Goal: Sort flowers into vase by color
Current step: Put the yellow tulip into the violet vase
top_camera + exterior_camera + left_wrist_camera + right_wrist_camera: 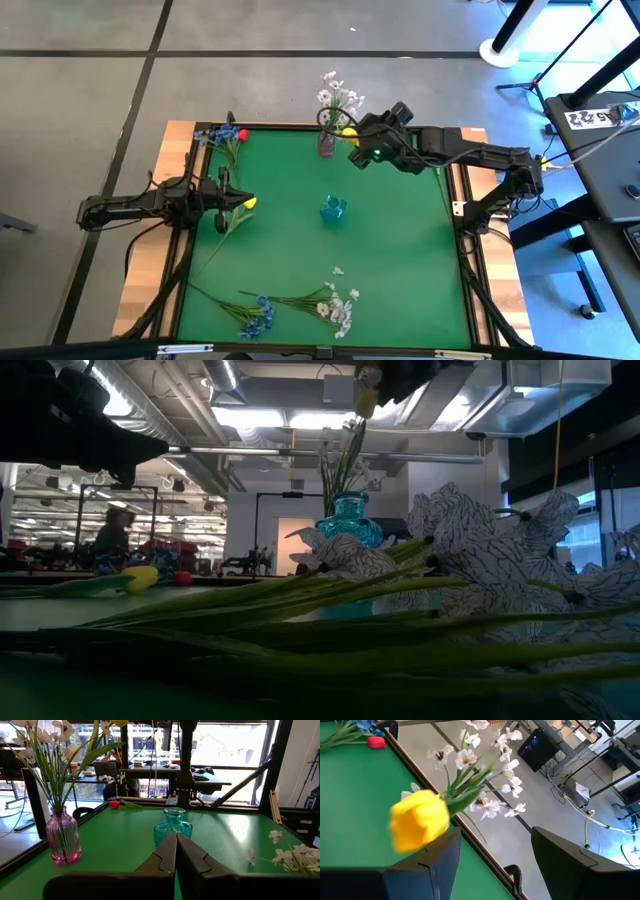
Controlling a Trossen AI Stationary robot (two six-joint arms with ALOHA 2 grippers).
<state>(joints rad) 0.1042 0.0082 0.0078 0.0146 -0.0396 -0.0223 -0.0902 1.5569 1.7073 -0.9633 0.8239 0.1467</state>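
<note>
We are hovering our right claw (352, 139), jaws wide, beside the pink vase (327, 143) with a yellow tulip (419, 826) at one finger. Unclamped, the tulip stays standing in the vase. Our left claw (240, 193) is waiting shut.

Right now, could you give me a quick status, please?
Right gripper open beside the pink vase, yellow tulip at its fingers. Left gripper shut, waiting. Nothing blocking.

Open green counter (400, 260) is left between the blue vase (333, 210) at centre and the pink vase (327, 142) at the far edge. The near edge is blocked by loose flowers (300, 305). The right end effector (352, 137) is crowded against the pink vase's white spray (335, 95).
</note>
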